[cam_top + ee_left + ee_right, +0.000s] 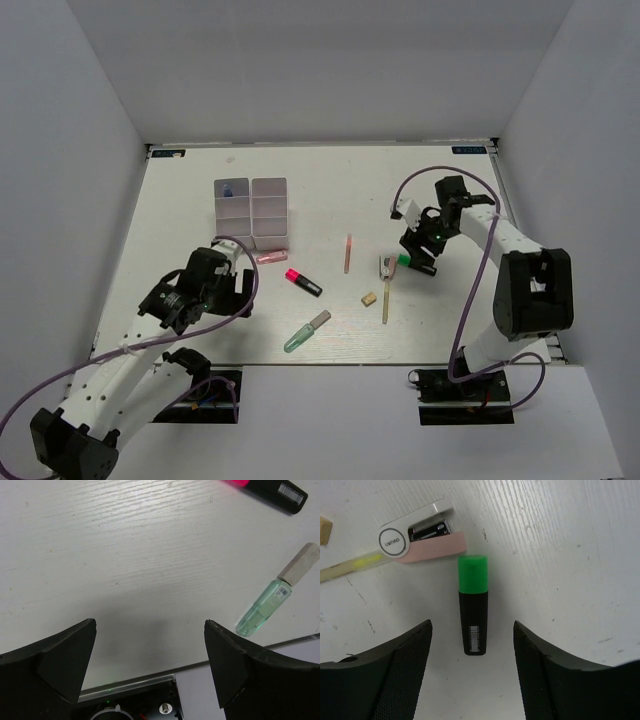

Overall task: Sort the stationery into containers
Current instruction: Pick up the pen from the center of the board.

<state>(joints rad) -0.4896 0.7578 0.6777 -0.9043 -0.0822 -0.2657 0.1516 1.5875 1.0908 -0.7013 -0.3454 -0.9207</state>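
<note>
Two white containers (233, 205) (270, 206) stand side by side at the back left, each with three compartments. A blue marker (229, 188) sits in the left one's far compartment. My right gripper (471, 625) (420, 256) is open over the green-black marker (473, 612) (410, 261), which lies flat on the table with its black end between the fingers, untouched. My left gripper (150, 622) (236, 293) hangs open and empty over bare table near the front edge. The pale green marker (272, 600) (306, 331) and red-black marker (275, 489) (303, 282) lie to its right.
A pink tube (271, 257) lies just in front of the trays. An orange pencil (348, 253), a wooden pencil (387, 295) (350, 567) and a tan eraser (369, 298) lie mid-table. A small white-and-pink stapler-like item (417, 530) rests beside the green marker's cap.
</note>
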